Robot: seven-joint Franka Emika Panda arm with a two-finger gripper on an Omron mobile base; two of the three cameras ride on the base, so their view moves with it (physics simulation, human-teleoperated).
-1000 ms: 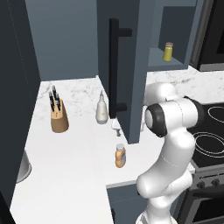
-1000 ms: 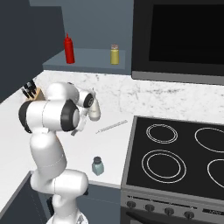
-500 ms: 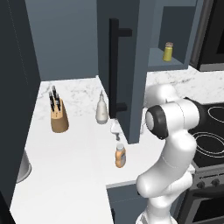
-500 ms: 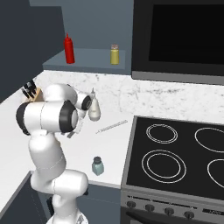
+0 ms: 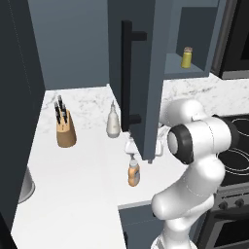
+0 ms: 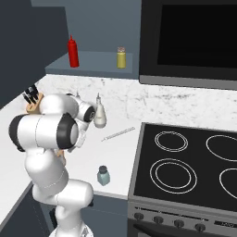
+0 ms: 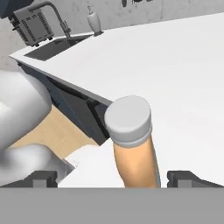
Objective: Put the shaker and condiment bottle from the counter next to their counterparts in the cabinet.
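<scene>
Wide-open end effector (image 7: 112,179) is still short of the smooth orange cylindrical condiment bottle (image 7: 133,153) with round white cap, upright on the glossy veined marble counter (image 5: 82,165), ungripped.

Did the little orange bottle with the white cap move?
No. The small orange bottle with the white cap stands at the same spot near the white marble counter's front edge, below the open cabinet door.

White arm, dark joints.
Glossy, rounded white arm (image 5: 194,194) segments, bulbous at the elbows; black ring bands at the joints with grey end caps. Small white hand (image 5: 131,147); dark grey squared fingertips (image 7: 41,178).
</scene>
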